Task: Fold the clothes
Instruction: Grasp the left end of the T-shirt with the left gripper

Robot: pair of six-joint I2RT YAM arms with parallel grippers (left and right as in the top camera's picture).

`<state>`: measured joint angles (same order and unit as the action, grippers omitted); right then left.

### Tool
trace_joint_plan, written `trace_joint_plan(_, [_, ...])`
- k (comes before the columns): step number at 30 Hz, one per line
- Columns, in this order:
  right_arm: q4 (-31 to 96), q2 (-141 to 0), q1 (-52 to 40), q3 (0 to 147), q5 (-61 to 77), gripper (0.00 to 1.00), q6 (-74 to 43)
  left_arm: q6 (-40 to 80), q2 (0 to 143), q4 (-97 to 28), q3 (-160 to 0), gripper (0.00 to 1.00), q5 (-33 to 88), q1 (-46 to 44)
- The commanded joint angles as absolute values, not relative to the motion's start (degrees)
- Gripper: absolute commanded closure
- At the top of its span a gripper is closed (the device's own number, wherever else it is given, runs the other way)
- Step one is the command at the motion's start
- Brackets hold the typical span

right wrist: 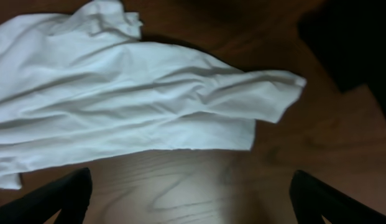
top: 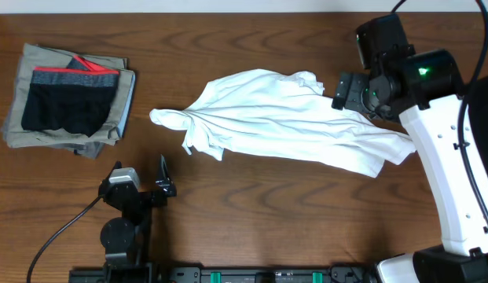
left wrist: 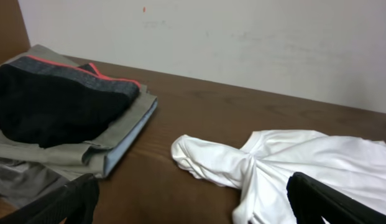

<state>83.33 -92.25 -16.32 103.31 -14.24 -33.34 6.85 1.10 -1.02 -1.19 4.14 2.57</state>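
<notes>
White T-shirt (top: 283, 118) lay crumpled on the counter (top: 251, 47). Left fingers (left wrist: 68, 200), and right fingers (right wrist: 56, 199) at three o'clock, gaped empty; pinching one layer could bunch it.

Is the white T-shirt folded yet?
No, the T-shirt lies crumpled and stretched out across the table, with one end twisted.

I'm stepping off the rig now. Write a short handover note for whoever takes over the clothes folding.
Left gripper: open, empty, near the front edge, apart from the cloth.
Right gripper: open, empty, at the right end of the white T-shirt.
T-shirt: mid-table, wrinkled and bunched, its left end twisted.
Folded khaki pieces with black shorts on top sit far left.
Done: no fold in the T-shirt yet.
Left: spread it flat, then fold.
</notes>
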Motion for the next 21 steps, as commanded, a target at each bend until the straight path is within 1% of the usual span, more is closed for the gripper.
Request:
trace_joint_plan(1, [84.71, -90.76, -15.77, 102.87, -17.39, 0.01, -36.60, 9.65, 1.04, 2.09, -0.25, 0.02, 13.21, 2.83])
trace_joint_plan(4, [85.76, -90.74, -15.77, 102.15, -17.37, 0.01, -36.62, 9.87, 1.08, 8.49, -0.56, 0.02, 21.39, 2.81])
trace_joint_plan(7, [85.67, -90.74, -15.77, 101.78, -17.32, 0.01, -36.62, 10.35, 2.22, 8.14, -3.46, 0.02, 23.38, 2.83])
trace_joint_plan(10, [85.25, -90.74, -15.77, 101.78, -17.32, 0.01, -36.62, 10.33, 6.87, 4.56, -9.26, 0.02, 23.94, 2.83])
trace_joint_plan(13, [84.84, -90.76, -15.77, 101.78, -15.99, 0.01, -36.60, 9.02, 17.12, -3.49, -19.57, 0.02, 25.47, 2.83])
trace_joint_plan(16, [84.88, -90.76, -15.77, 101.78, -13.93, 0.01, -36.60, 6.35, 28.69, -11.68, -30.24, 0.02, 31.77, 2.81])
trace_joint_plan(19, [85.47, -90.76, -15.77, 101.75, -13.28, 0.01, -36.60, 6.28, 38.74, -13.74, -37.08, 0.02, 41.36, 2.81])
trace_joint_plan(21, [85.78, -90.76, -15.77, 101.75, -13.28, 0.01, -36.60, 6.31, 44.14, -14.17, -38.13, 0.02, 44.60, 2.83])
